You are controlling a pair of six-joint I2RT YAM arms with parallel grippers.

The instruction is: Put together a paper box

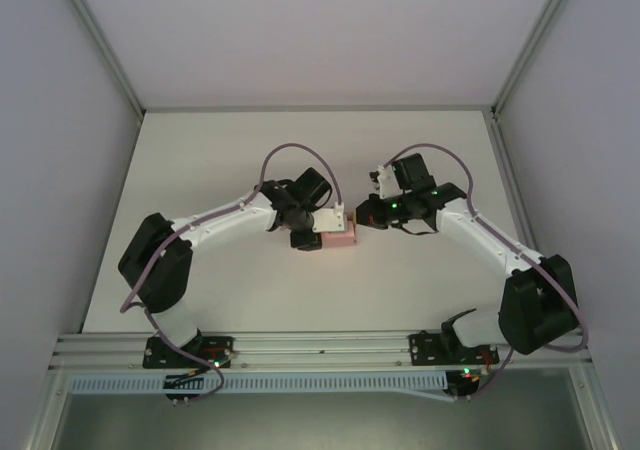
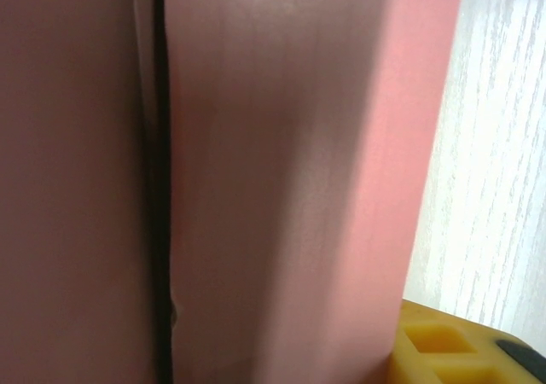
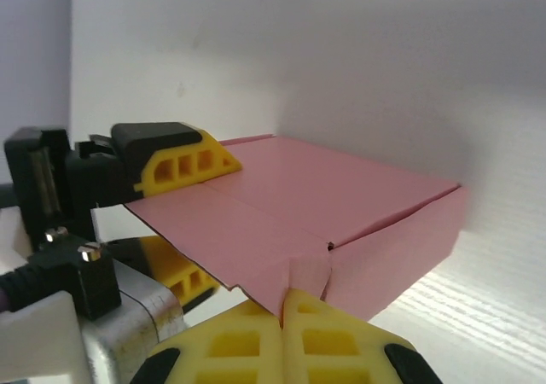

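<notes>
White walls (image 1: 300, 30) and a metal frame (image 1: 320, 348) close in a pale tabletop (image 1: 300, 140). Both arms reach inward over it, the left arm (image 1: 215, 225) and the right arm (image 1: 490, 240), each with a purple cable (image 1: 290, 152) looped above the wrist. From the top camera, the wrists and their housings hide much of what lies between them.

Above mid-tabletop, between the two wrists, is the box (image 1: 340, 238). It is pink, low and rectangular, and is held up off the tabletop. In the right wrist view the box (image 3: 341, 188) has its top panel down, so the inside is hidden. A loose flap runs out from it toward the camera. Up close in the left wrist view, the box (image 2: 281, 188) shows two panels parted by a thin dark slit.

The left tool (image 1: 308, 238) is at the box's left end. In the right wrist view the left tool (image 3: 223, 226) is gripping the box, with one yellow finger (image 3: 183, 162) above the flap and the other below. The right tool (image 3: 286, 307) is clenched on the flap's near corner, fingertips pressed together.
</notes>
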